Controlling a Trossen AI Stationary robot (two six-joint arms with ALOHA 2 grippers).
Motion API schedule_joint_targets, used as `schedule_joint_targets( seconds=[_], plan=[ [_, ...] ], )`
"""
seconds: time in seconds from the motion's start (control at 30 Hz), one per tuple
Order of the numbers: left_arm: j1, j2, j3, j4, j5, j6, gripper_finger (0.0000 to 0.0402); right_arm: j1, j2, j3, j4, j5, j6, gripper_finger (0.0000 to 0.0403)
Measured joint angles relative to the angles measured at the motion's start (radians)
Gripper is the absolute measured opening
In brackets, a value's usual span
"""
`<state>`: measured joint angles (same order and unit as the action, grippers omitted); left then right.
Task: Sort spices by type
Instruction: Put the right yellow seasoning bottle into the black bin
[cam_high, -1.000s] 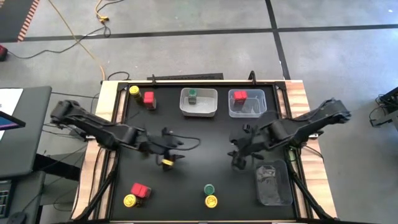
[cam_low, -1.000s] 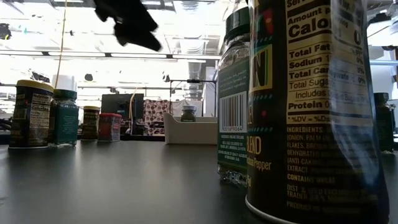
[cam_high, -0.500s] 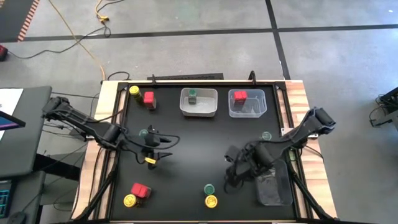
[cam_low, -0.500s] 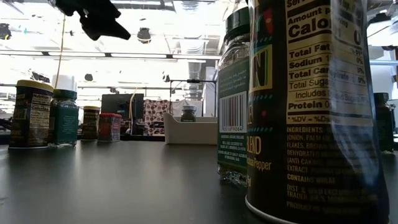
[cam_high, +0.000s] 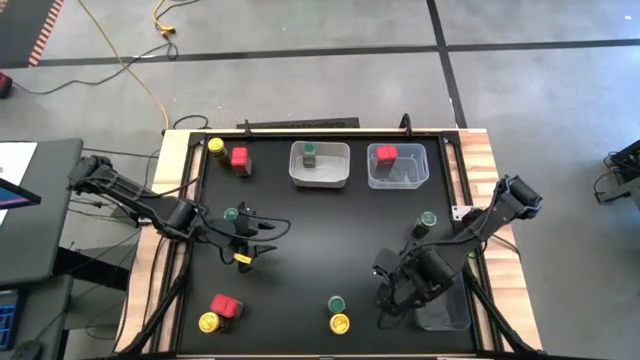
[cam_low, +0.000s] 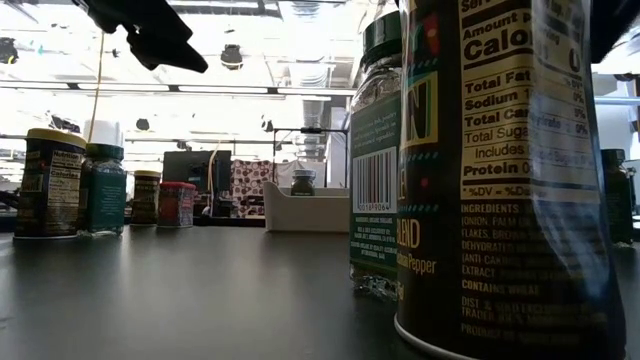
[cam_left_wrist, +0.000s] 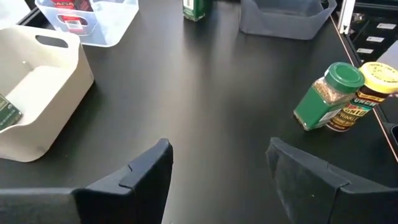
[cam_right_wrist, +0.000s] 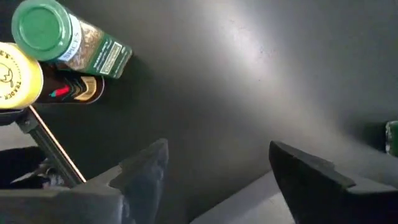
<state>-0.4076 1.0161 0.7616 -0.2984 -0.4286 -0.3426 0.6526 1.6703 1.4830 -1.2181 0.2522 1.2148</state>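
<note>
My left gripper (cam_high: 260, 239) (cam_left_wrist: 217, 174) hovers open and empty over the table's left half, beside a green-lidded jar (cam_high: 232, 214). Open and empty too, my right gripper (cam_high: 389, 298) (cam_right_wrist: 217, 168) points down over bare table at the near right. A green-lidded jar (cam_high: 337, 303) (cam_right_wrist: 59, 37) and a yellow-lidded jar (cam_high: 340, 323) (cam_right_wrist: 18, 78) stand at the near edge. Another green-lidded jar (cam_high: 428, 218) stands on the right. A red box (cam_high: 225, 305) and a yellow-lidded jar (cam_high: 208, 322) stand near left. A yellow-lidded jar (cam_high: 216, 146) and a red box (cam_high: 239, 157) stand far left.
A white bin (cam_high: 335, 176) at the far middle holds a green-lidded jar (cam_high: 310, 153). A clear bin (cam_high: 410, 176) beside it holds a red box (cam_high: 386, 153). A dark clear bin (cam_high: 445, 305) sits at the near right, just beside my right gripper.
My right gripper has swung from the table's middle right toward the near edge and tipped downward, and the green-lidded jar on the right now shows clear of the arm. My left gripper has drawn back toward the left edge, uncovering the green-lidded jar there, then stopped.
</note>
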Motion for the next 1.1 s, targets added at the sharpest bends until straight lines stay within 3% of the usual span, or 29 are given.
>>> schedule_joint_targets(
  seconds=[0.27, 0.8, 0.93, 1.1],
  plan=[
    [0.0, 0.0, 0.0, 0.002, 0.0, 0.002, 0.025, 0.069, 0.0, 0.0, 0.003, 0.114, 0.056, 0.0396],
    [0.0, 0.0, 0.001, -0.009, 0.005, 0.027, 0.025, 0.098, 0.007, 0.005, 0.155, 0.063, 0.548, 0.0372],
    [0.001, 0.0, 0.002, -0.057, 0.007, 0.026, 0.025, 0.098, 0.097, 0.126, 0.118, 0.04, 0.594, 0.0372],
    [0.001, 0.0, 0.002, -0.16, 0.021, 0.025, 0.025, 0.084, 0.281, 0.408, -0.05, 0.003, 0.595, 0.0372]
  ],
)
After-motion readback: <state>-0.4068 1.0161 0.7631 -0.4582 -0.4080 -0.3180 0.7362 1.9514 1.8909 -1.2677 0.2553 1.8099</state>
